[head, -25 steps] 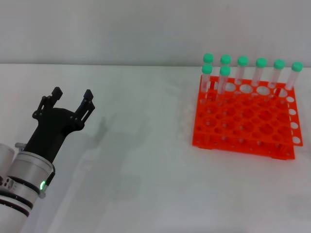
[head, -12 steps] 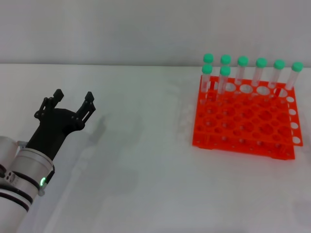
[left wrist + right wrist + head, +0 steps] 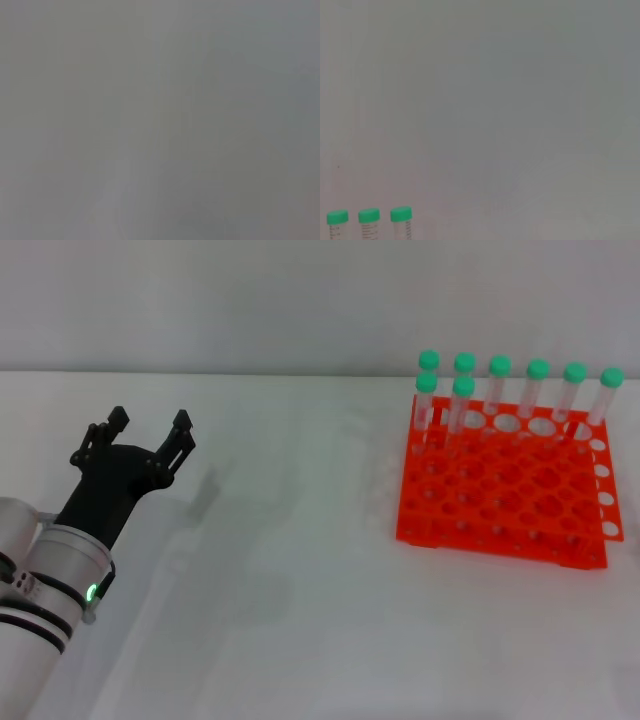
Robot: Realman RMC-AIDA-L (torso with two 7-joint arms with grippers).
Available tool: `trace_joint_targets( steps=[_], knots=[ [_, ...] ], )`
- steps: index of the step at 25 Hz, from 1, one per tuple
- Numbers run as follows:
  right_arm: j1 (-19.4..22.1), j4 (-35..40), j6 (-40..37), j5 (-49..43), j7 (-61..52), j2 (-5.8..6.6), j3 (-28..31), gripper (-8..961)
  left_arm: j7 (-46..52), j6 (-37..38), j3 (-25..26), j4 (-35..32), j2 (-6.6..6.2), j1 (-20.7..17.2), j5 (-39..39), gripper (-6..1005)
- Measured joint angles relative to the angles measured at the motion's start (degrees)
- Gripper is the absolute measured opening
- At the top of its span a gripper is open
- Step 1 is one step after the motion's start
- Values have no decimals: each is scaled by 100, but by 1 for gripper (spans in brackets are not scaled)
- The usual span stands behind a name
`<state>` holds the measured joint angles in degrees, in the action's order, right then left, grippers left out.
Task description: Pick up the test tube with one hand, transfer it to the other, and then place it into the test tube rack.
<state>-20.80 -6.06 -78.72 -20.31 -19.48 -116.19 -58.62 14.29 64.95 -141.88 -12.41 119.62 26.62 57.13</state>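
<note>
While our black multi-fingered left gripper point(image 3: 145, 434) hovers over the bare white table point(image 3: 300, 580) with its fingers spread wide and nothing between them, we see no loose tube. Every slim clear green-capped test tube point(image 3: 462, 400) stands in the orange-red plastic test tube rack point(image 3: 505, 488), well apart on the right. Likely no carry under way. Right gripper out of sight. Next move needs a tube to target.
</note>
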Motion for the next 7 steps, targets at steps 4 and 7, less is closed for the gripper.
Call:
trace_joint_targets(
  steps=[4, 7],
  knots=[
    [11, -45, -14, 1, -23, 0, 0, 868, 116, -4, 3, -12, -4, 19, 57, 843],
    [10, -33, -27, 1, -24, 1, 0, 868, 140, -62, 3, 7, -13, 29, 70, 843]
  ],
)
